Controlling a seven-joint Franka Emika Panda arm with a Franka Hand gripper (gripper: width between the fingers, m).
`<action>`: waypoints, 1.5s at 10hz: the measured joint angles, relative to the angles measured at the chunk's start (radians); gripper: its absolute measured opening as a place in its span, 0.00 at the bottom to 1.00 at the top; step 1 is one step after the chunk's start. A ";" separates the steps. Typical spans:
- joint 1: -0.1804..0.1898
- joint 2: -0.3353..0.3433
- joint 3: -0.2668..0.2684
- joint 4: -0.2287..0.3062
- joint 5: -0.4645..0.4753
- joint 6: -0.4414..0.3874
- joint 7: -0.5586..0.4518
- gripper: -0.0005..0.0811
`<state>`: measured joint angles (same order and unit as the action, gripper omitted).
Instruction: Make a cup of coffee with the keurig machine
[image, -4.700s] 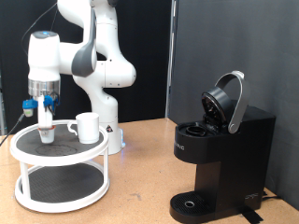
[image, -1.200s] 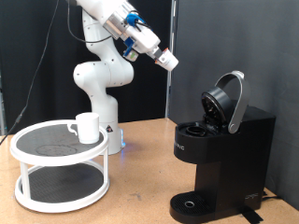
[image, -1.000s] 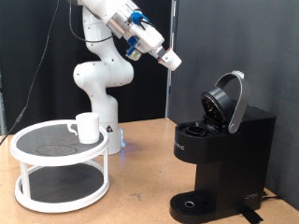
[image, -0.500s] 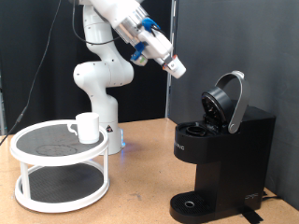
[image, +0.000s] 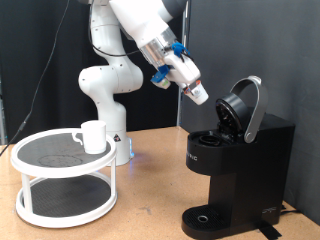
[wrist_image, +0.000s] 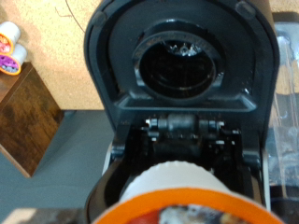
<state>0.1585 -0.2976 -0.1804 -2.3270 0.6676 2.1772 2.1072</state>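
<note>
The black keurig machine (image: 235, 165) stands at the exterior view's right with its hinged lid (image: 243, 108) raised. My gripper (image: 197, 92) hangs tilted just left of the open lid, above the machine's top, shut on a small white pod (image: 200, 97). The wrist view looks into the open lid and round brew chamber (wrist_image: 177, 65), with the pod's orange-rimmed top (wrist_image: 187, 198) at the picture's edge. The white cup (image: 93, 136) sits on the upper shelf of a white round stand (image: 62, 170) at the exterior view's left.
The robot's white base (image: 105, 95) rises behind the stand. A round drip tray (image: 205, 217) sits at the machine's foot. Two more pods (wrist_image: 9, 49) rest on a brown box in the wrist view. Black curtains hang behind the wooden table (image: 150, 200).
The gripper with the pod has swung up and to the exterior view's right, from low above the stand to just beside the machine's open lid. Cup and machine have not moved.
</note>
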 joint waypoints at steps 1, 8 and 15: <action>0.000 0.011 0.009 -0.007 0.000 0.019 -0.001 0.47; 0.001 0.087 0.058 -0.044 0.002 0.151 -0.026 0.47; 0.003 0.126 0.093 -0.070 0.018 0.192 -0.038 0.47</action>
<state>0.1616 -0.1721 -0.0877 -2.3965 0.6855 2.3694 2.0692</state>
